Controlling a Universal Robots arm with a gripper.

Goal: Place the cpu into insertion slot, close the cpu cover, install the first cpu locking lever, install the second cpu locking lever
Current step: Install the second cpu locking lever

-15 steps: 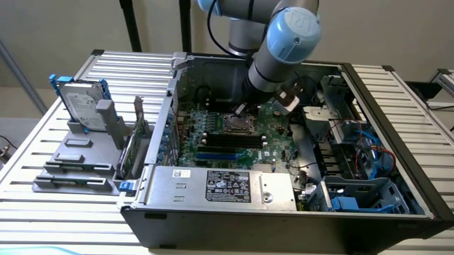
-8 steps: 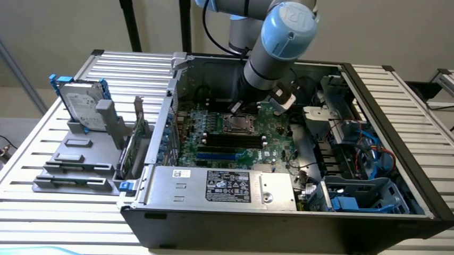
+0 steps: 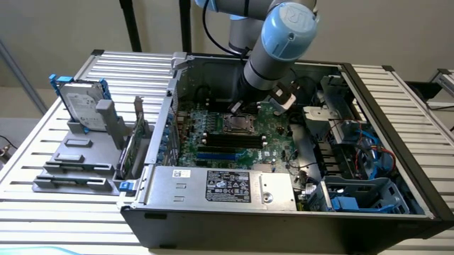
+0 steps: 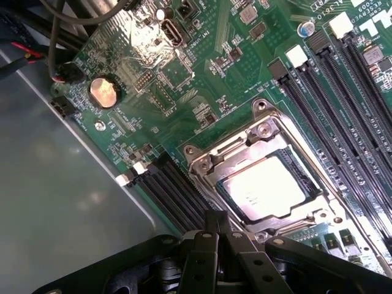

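The cpu [image 4: 263,187] lies flat in the insertion slot [image 4: 306,164], its pale face shining under the light. The cpu cover [image 4: 211,160], a silver frame, lies down around it with the chip showing through its cut-out. My gripper [image 4: 215,220] is shut with nothing between its dark fingers, and its tips hover just off one edge of the cover. In the exterior view the gripper [image 3: 238,109] hangs from the arm just behind the socket [image 3: 237,125] inside the open computer case. I cannot make out how the locking levers stand.
Long black memory slots [image 4: 343,92] run on both sides of the socket on the green board [image 4: 214,67]. A coin battery [image 4: 103,92] and cables [image 4: 61,67] sit near the grey case wall [image 4: 55,184]. A power supply [image 3: 220,186], drive cage [image 3: 365,194] and hard drive [image 3: 80,101] surround the work area.
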